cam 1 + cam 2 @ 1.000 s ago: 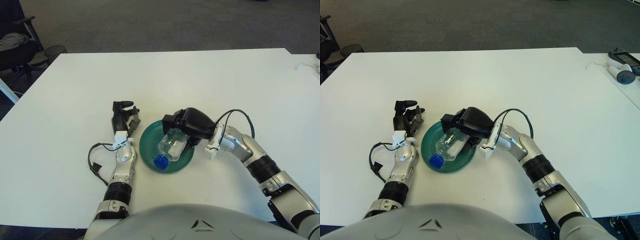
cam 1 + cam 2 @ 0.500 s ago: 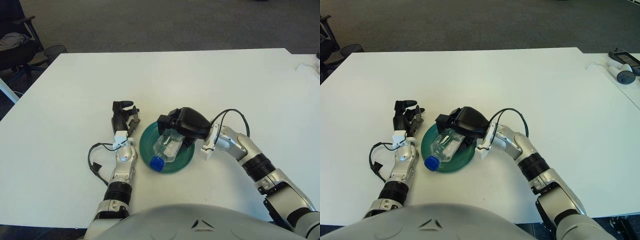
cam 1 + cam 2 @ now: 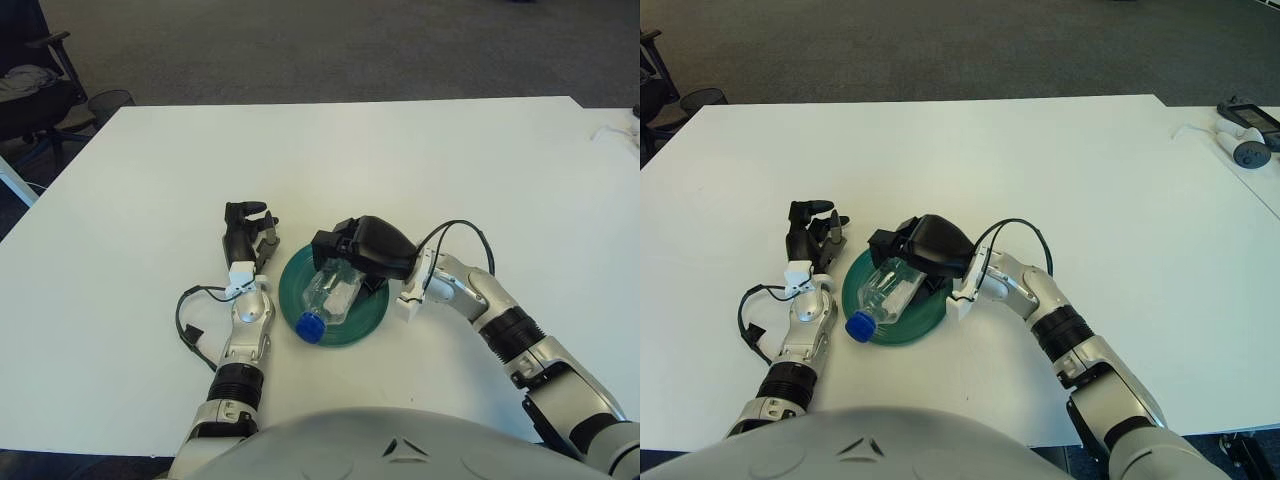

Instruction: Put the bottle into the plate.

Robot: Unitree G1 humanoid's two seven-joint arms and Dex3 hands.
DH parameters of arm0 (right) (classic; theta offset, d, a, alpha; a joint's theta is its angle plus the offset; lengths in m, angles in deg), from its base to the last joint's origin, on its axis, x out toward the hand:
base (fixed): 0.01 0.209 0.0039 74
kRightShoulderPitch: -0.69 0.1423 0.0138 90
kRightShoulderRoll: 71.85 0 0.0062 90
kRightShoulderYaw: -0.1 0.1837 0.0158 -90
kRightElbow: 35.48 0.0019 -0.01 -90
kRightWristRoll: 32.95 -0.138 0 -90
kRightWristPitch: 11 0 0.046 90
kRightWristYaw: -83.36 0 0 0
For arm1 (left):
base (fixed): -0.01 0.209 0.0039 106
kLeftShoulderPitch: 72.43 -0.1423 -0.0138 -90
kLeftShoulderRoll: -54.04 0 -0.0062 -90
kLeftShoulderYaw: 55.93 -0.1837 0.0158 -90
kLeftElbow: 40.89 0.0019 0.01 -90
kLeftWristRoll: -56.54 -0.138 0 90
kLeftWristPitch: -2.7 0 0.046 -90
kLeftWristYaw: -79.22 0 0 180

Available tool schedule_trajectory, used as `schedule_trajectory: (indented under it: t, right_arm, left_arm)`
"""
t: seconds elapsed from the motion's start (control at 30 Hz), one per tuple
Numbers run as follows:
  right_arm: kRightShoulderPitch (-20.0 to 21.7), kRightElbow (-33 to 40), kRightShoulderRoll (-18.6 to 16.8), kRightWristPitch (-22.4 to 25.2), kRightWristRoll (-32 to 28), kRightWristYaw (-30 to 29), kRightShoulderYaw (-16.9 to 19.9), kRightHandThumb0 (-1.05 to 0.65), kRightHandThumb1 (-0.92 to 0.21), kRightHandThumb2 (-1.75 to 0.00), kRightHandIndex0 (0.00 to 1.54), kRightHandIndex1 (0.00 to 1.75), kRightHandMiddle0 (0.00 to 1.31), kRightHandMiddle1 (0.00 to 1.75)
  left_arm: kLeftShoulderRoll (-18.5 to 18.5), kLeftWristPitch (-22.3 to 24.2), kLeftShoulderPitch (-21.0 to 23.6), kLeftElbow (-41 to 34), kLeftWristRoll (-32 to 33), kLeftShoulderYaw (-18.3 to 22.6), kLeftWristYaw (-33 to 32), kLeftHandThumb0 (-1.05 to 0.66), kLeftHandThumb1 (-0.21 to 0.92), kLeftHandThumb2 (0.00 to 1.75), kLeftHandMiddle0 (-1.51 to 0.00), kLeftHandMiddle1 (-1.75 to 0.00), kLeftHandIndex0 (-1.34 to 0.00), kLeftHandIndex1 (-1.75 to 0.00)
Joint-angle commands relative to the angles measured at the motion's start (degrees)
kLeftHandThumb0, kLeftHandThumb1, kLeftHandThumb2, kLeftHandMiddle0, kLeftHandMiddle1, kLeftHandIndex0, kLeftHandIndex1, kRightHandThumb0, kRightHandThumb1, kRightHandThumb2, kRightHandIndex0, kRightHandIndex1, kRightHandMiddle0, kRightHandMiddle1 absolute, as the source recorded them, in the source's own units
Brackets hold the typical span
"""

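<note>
A clear plastic bottle (image 3: pixel 331 294) with a blue cap (image 3: pixel 308 326) lies tilted over the green plate (image 3: pixel 368 318), cap toward me at the plate's front-left rim. My right hand (image 3: pixel 358 252) is shut on the bottle's lower body, above the plate's far side. My left hand (image 3: pixel 245 232) rests on the table just left of the plate, fingers relaxed and holding nothing.
The white table (image 3: pixel 400 160) stretches wide around the plate. A black cable (image 3: pixel 188 322) loops by my left forearm. A chair (image 3: pixel 30 90) stands off the table's far left corner. White devices (image 3: pixel 1244 135) lie at the far right edge.
My right hand has carried the bottle a little left across the plate, and the blue cap now reaches the plate's front-left rim. The left hand has not moved.
</note>
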Motion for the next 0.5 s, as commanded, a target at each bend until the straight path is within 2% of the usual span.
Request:
schedule_trajectory:
  t: [0.0,0.1,0.23,0.4,0.47]
  right_arm:
    - [1.5,-0.2,0.1,0.4,-0.3,0.5,0.0,-0.19,-0.25,-1.39,0.77,1.74,0.54,1.75]
    - [1.6,0.0,0.1,0.6,-0.5,0.7,0.0,-0.06,-0.19,-1.47,0.72,1.74,0.53,1.74]
    - [1.5,0.5,-0.1,1.4,-0.3,0.5,0.2,-0.02,-0.21,-1.44,0.66,1.75,0.52,1.71]
    - [1.2,1.0,-0.4,2.2,0.0,-0.5,0.6,-0.01,-0.39,-1.23,0.52,1.72,0.38,1.74]
    - [1.2,1.1,-0.4,2.4,0.0,-0.8,0.7,-0.01,-0.48,-1.10,0.48,1.65,0.33,1.74]
  left_arm:
    - [1.6,1.9,-2.4,3.8,0.6,0.1,0.3,-0.35,0.89,0.56,-0.62,-1.18,-0.22,-1.74]
    - [1.6,1.4,-2.0,4.6,0.9,0.3,0.6,-0.35,0.88,0.57,-0.62,-1.18,-0.23,-1.74]
    - [1.0,-0.8,-0.8,8.0,2.0,1.0,1.4,-0.36,0.86,0.58,-0.63,-1.18,-0.25,-1.72]
    - [0.7,-4.1,0.1,11.4,3.8,1.8,3.4,-0.36,0.84,0.59,-0.64,-1.19,-0.29,-1.70]
    - [0.8,-5.4,0.1,11.9,4.7,2.1,4.8,-0.36,0.83,0.61,-0.65,-1.20,-0.30,-1.69]
